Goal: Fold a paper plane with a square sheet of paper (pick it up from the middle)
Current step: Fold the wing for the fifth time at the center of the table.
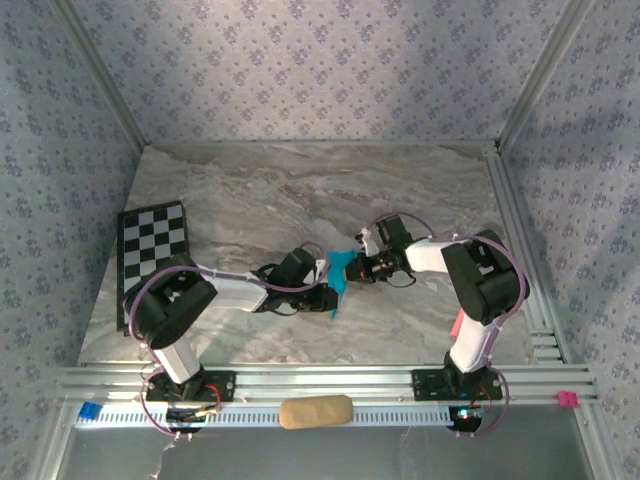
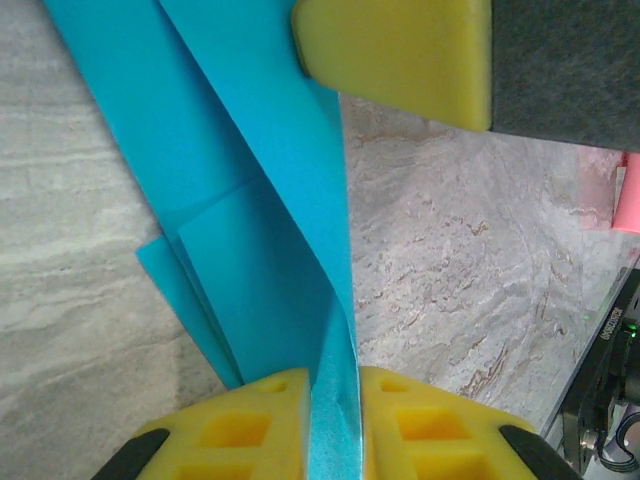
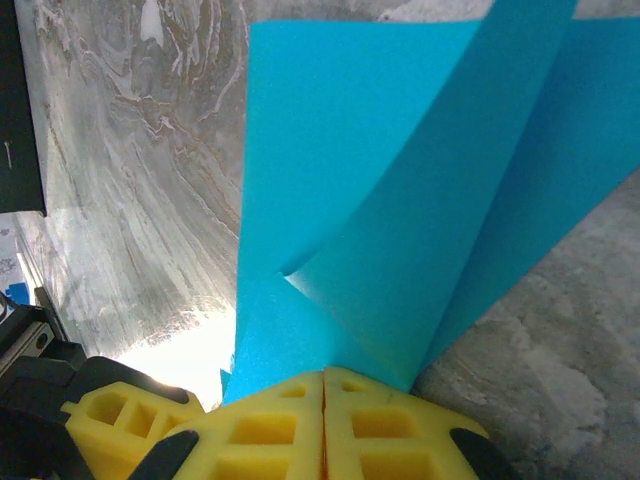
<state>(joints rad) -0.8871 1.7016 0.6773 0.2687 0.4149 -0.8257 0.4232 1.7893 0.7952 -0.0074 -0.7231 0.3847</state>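
The square sheet of paper [image 1: 340,272] is bright turquoise, creased into a pointed, folded shape. It lies between both grippers near the middle of the marble table. My left gripper [image 1: 326,284] comes in from the left. In the left wrist view its yellow jaws [image 2: 335,425] stand part open around a folded edge of the paper [image 2: 250,200], which fills the narrow gap between them. My right gripper [image 1: 358,266] reaches in from the right. Its jaws [image 3: 323,400] are pressed together on a folded corner of the paper [image 3: 400,180]. A yellow fingertip [image 2: 400,50] of the right gripper presses the sheet's upper part.
A black-and-white checkered board [image 1: 152,240] lies at the table's left edge. A tan oblong block [image 1: 316,411] rests on the front rail between the arm bases. A pink stick [image 1: 457,325] stands by the right arm. Aluminium rails [image 1: 520,250] run along the right side.
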